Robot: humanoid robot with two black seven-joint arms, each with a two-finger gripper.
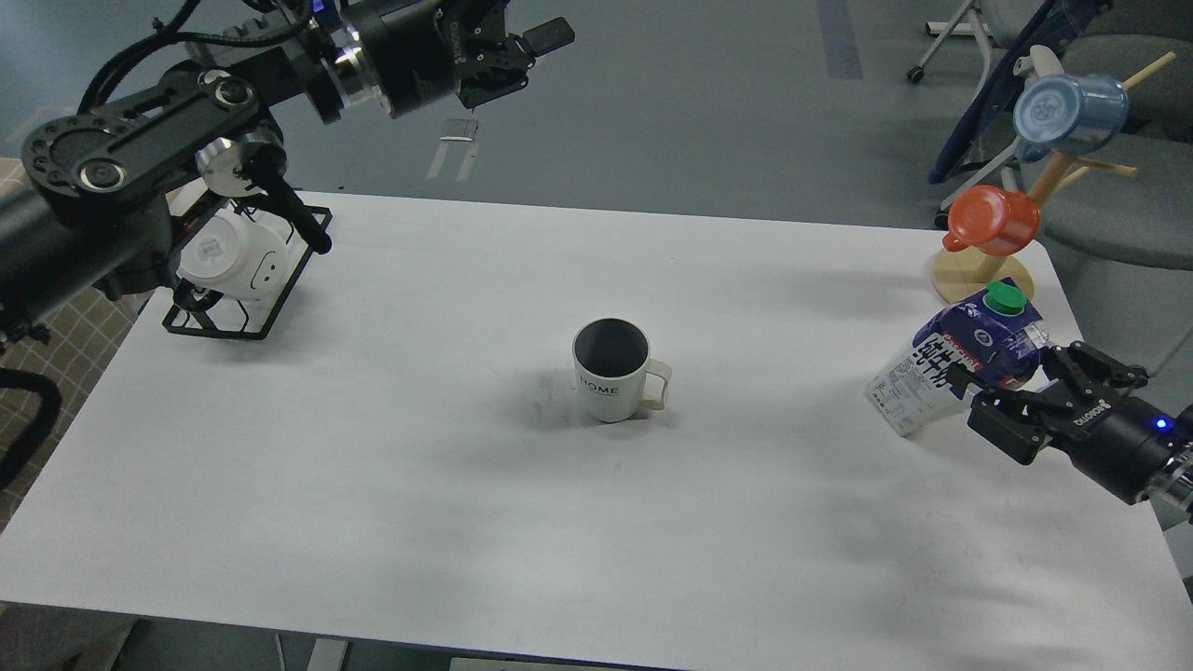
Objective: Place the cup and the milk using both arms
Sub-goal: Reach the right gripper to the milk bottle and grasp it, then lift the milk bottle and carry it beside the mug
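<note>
The cup, a white ribbed mug with "HOME" lettering and a dark inside, stands upright alone at the middle of the white table, its handle pointing right. The milk, a blue and white carton with a green cap, is tilted at the table's right edge. My right gripper is shut on its upper part from the right. My left gripper is raised high beyond the table's far left edge, open and empty, far from the cup.
A black wire rack with white smiley cups sits at the far left, under my left arm. A wooden mug tree at the back right holds an orange cup and a blue cup, just behind the milk.
</note>
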